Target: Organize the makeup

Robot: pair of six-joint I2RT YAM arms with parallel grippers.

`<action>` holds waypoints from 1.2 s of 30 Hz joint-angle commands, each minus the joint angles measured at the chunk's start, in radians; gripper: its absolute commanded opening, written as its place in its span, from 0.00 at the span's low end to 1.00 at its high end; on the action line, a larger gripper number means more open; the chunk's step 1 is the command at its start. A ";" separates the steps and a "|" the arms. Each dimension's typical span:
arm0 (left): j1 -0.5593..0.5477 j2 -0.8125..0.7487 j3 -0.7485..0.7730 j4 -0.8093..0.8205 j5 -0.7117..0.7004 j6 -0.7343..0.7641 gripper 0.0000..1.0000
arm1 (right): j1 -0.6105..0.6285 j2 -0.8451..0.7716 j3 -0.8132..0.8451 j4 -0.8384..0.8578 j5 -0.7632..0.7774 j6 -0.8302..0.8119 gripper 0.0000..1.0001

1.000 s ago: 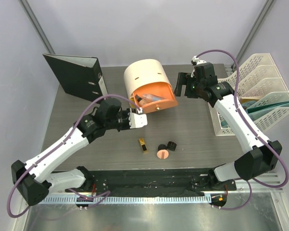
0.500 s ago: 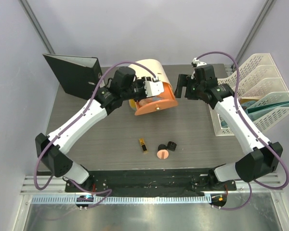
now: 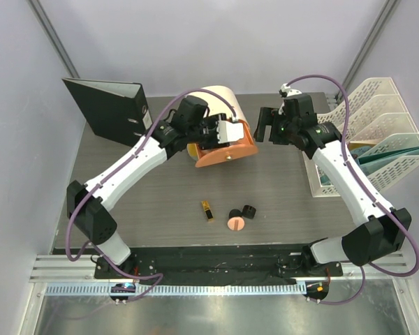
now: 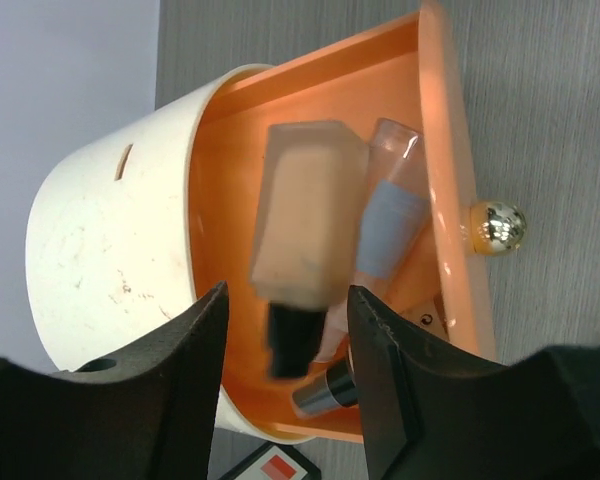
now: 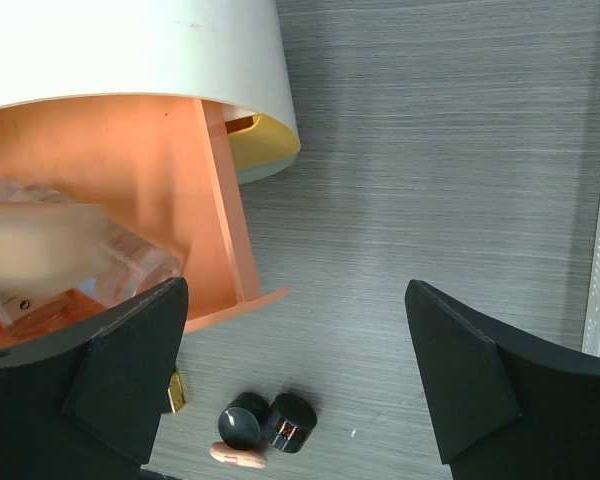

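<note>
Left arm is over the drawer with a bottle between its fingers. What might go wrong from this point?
1. The bottle looks blurred and loose between the fingers of the open left gripper, above the drawer. It may land on the tube and bounce out.
2. The drawer looks crowded, while the lipstick, jars and compact lie outside it; they may not fit neatly.

Bottle (image 4: 305, 215) and tube (image 4: 388, 225) in the drawer (image 4: 445, 150); lipstick (image 3: 207, 210), compact (image 3: 236, 223), jars (image 3: 249, 210) on the table (image 3: 286, 188) before it
</note>
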 commanded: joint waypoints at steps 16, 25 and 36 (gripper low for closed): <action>0.003 -0.110 -0.026 0.226 -0.093 -0.018 0.69 | -0.006 0.014 0.047 0.036 -0.040 -0.005 0.95; -0.011 -0.267 -0.144 0.110 0.138 -0.043 0.00 | -0.006 0.034 0.054 0.048 -0.032 0.000 0.95; -0.013 -0.316 -0.272 -0.093 0.505 -0.040 0.00 | -0.006 0.056 0.068 0.060 -0.032 0.007 0.95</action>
